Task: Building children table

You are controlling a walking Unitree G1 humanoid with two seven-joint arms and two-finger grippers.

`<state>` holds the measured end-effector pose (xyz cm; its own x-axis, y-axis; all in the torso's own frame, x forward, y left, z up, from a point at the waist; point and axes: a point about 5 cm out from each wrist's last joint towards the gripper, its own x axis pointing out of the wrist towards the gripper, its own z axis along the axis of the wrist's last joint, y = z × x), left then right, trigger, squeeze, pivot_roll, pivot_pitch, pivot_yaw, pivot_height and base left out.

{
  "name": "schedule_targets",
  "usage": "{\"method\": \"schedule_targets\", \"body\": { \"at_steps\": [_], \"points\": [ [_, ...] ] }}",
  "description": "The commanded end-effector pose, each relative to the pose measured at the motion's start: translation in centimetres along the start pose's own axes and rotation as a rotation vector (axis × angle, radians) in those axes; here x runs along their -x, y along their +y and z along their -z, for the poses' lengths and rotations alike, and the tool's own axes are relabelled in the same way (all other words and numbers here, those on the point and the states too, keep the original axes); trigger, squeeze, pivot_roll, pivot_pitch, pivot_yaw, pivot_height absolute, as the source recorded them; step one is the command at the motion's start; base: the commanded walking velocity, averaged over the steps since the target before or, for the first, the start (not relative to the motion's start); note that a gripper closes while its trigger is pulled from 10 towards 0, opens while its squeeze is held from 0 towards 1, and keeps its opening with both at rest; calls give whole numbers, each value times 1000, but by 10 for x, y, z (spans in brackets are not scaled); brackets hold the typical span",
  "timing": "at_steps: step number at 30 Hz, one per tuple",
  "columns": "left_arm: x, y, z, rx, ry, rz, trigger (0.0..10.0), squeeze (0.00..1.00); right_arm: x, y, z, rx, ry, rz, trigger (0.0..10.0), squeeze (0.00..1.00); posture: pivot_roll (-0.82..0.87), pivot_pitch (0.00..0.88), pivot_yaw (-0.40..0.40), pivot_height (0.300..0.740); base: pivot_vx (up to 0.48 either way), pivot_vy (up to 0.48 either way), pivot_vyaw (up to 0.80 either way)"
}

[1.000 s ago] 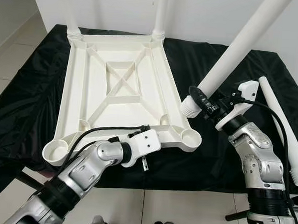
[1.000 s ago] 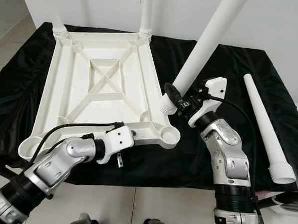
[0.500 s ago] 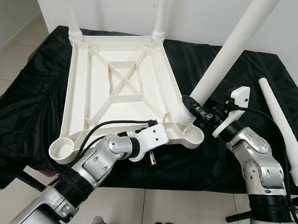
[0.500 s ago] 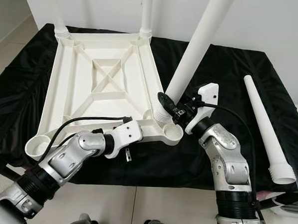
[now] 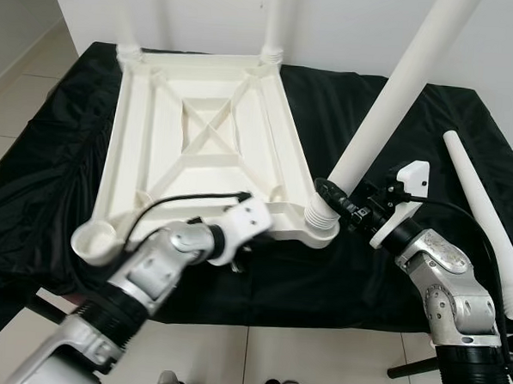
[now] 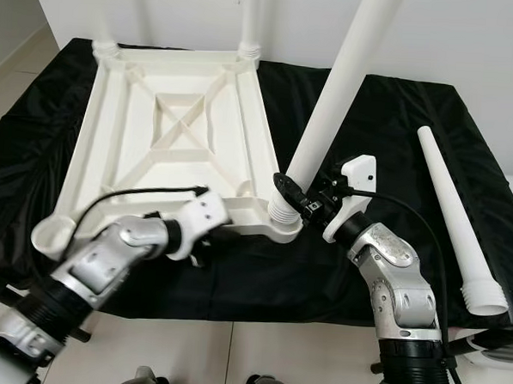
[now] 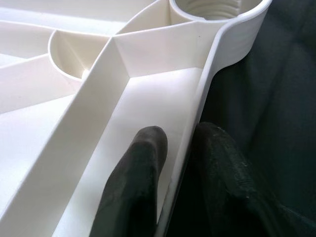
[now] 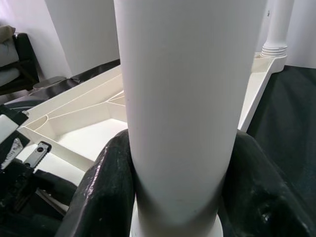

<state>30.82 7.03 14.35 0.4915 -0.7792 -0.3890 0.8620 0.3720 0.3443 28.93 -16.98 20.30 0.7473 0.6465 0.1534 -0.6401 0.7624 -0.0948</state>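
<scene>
Upturned table frame (image 5: 199, 137) lies on the tabletop (image 5: 51, 173), left of centre. Two legs (image 5: 273, 21) stand in its far corners. A third leg (image 5: 391, 96) sits at the near right corner socket (image 5: 322, 225). Loose leg (image 5: 487, 221) lies far right. Near left socket (image 5: 95, 238) lies short of the near edge.

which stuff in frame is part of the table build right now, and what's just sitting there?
In the job:
- upturned tabletop, near rim clamped by left gripper
- leg in right gripper, threaded end at the near right corner socket
- two legs already standing in the far corners
- spare leg lying at the right, untouched

Just lying about:
- black cloth under it all
</scene>
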Motion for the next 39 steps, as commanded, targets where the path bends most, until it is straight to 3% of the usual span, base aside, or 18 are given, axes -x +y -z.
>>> {"method": "schedule_targets", "body": {
  "at_steps": [1, 8, 9, 10, 11, 12, 21, 39],
  "points": [
    [1, -4, 2, -6, 9, 23, 0, 0, 2, 2, -3, 23, 1, -20, 10000, 0, -64, 116, -10, 740, 0, 0, 0],
    [10, 0, 3, -21, 9, 28, 0, 0, 4, 3, -3, 35, 7, -51, 10000, 0, -61, 109, -17, 740, 0, 0, 0],
    [11, 0, 3, -25, 9, 29, 941, 0, 4, 4, -3, 30, 4, -66, 10000, 0, -61, 108, -17, 740, 0, 0, 0],
    [11, 0, 3, -25, 9, 29, 941, 0, 4, 4, -3, 30, 4, -66, 10000, 0, -61, 108, -17, 740, 0, 0, 0],
    [11, -1, 3, -31, 9, 31, 3608, 0, 4, 5, -4, 23, 1, -82, 10000, 0, -60, 107, -19, 740, 0, 0, 0],
    [11, -1, 2, -34, 9, 30, 10000, 0, 4, 6, -4, 17, -1, -93, 10000, 0, -60, 107, -19, 740, 0, 0, 0],
    [10, -2, 5, -34, 34, 21, 10000, 0, 4, 11, -6, -16, -17, -146, 10000, 0, -62, 107, -26, 740, 0, 0, 0],
    [17, -5, 5, -48, 46, 19, 10000, 0, 10, 11, 17, -30, 67, -189, 10000, 0, -50, 118, -35, 740, 0, 0, 0]
  ]
}}
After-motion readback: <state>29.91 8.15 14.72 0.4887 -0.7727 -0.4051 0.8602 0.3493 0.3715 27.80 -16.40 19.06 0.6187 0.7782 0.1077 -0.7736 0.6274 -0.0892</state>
